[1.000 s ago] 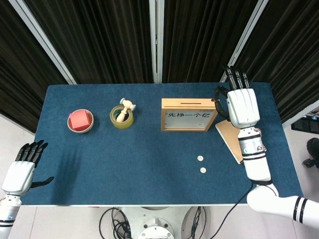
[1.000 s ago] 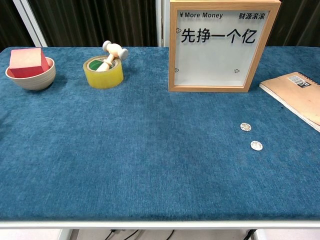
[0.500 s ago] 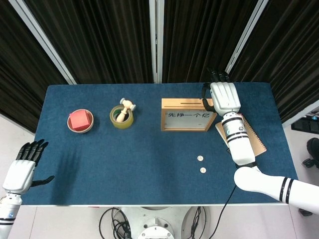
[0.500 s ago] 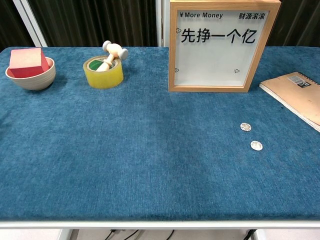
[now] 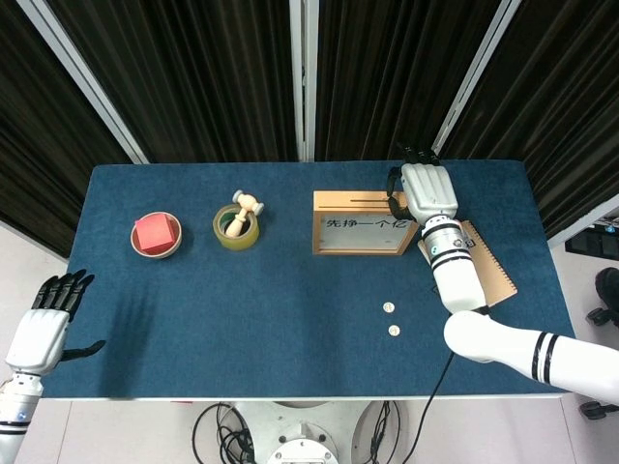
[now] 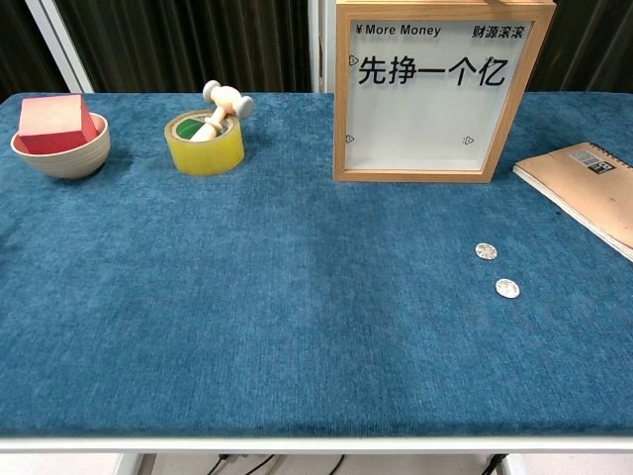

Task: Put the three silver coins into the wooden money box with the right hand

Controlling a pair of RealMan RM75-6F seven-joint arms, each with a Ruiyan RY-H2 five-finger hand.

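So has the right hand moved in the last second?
Yes. In the head view the right hand has shifted left, from beside the wooden money box to over its right end by the slot.

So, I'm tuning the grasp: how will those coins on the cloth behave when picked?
The coins lie flat and thin on the nappy cloth, so fingers probably struggle to get under an edge. Likely stiff and light; pushed, they'd probably drag rather than roll.

The right hand (image 5: pixel 427 189) covers the money box's (image 5: pixel 366 222) right end, hiding any held coin.
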